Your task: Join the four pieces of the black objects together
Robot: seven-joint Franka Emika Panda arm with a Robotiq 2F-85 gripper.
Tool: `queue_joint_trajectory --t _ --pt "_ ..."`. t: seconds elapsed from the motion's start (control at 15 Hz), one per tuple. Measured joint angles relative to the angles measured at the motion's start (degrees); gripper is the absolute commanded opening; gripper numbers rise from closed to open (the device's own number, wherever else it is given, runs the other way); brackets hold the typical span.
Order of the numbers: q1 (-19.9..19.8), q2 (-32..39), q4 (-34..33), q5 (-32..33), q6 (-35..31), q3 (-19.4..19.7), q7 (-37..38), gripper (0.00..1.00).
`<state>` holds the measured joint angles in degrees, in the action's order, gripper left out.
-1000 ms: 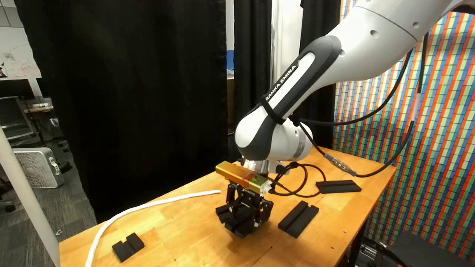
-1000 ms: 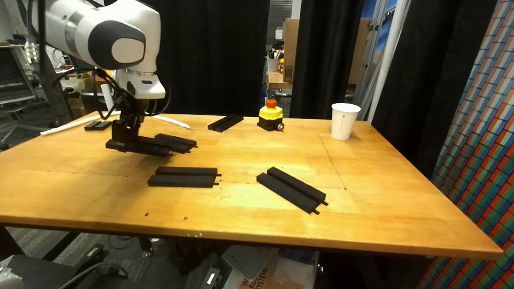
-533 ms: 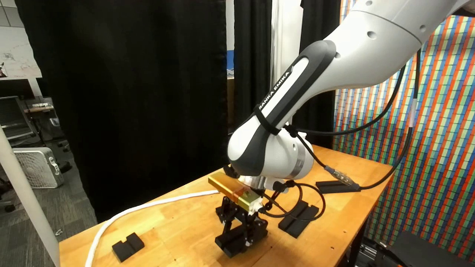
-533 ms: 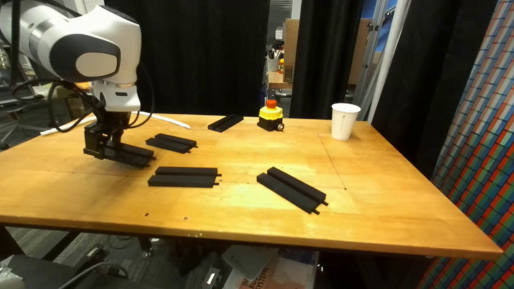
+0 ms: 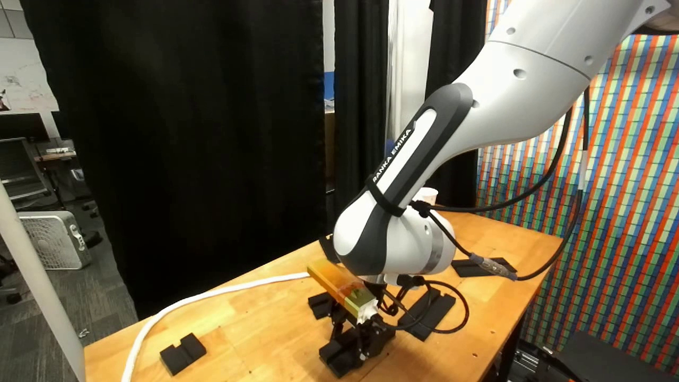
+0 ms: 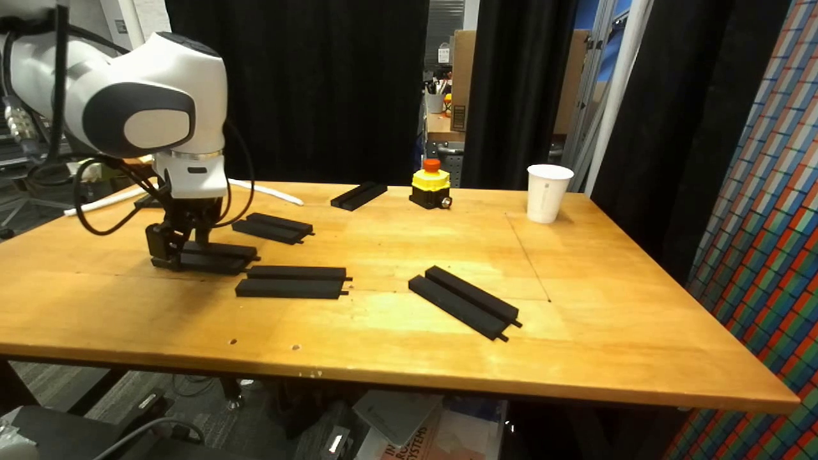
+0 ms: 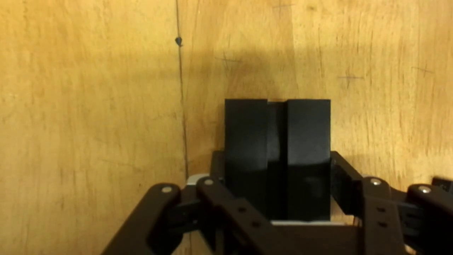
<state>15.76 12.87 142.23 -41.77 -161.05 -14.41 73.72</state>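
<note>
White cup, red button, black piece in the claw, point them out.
White cup (image 6: 549,195), in an exterior view, side wall.
Red button (image 6: 432,165), in an exterior view, cap.
Held black piece (image 7: 275,156), in the wrist view, central groove.

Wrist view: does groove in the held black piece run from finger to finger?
No, the gripper has one finger against each outer side of the grooved black piece, and the groove runs parallel to those sides.

Near black piece (image 6: 293,285) crowds pronged end of held piece (image 6: 214,260), contact unclear; far black piece (image 6: 273,232) lies across narrow gap. Open counter (image 6: 396,246) stretches between angled black piece (image 6: 460,308) and red-topped button box (image 6: 431,185), white cup (image 6: 549,193) standing well apart from pincer (image 7: 277,168).
</note>
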Motion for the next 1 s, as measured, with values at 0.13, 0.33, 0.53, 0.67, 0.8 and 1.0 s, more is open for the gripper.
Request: queue_joint_trajectory --t 0.13,0.33,0.53,0.67,0.8,1.0 --pt "0.0 0.0 0.0 1.2 0.0 0.1 1.2 0.99" --pt "0.1 0.4 0.1 4.9 -0.1 1.2 2.8 1.00" --pt "0.1 -0.1 0.6 10.7 -0.2 3.0 5.8 1.00" --pt "0.2 -1.5 2.0 15.0 -0.2 4.3 8.8 1.00" --pt "0.2 -4.1 4.2 19.2 -0.2 5.6 11.8 1.00" --pt "-0.1 -9.2 8.4 25.7 -0.1 7.1 16.2 1.00"
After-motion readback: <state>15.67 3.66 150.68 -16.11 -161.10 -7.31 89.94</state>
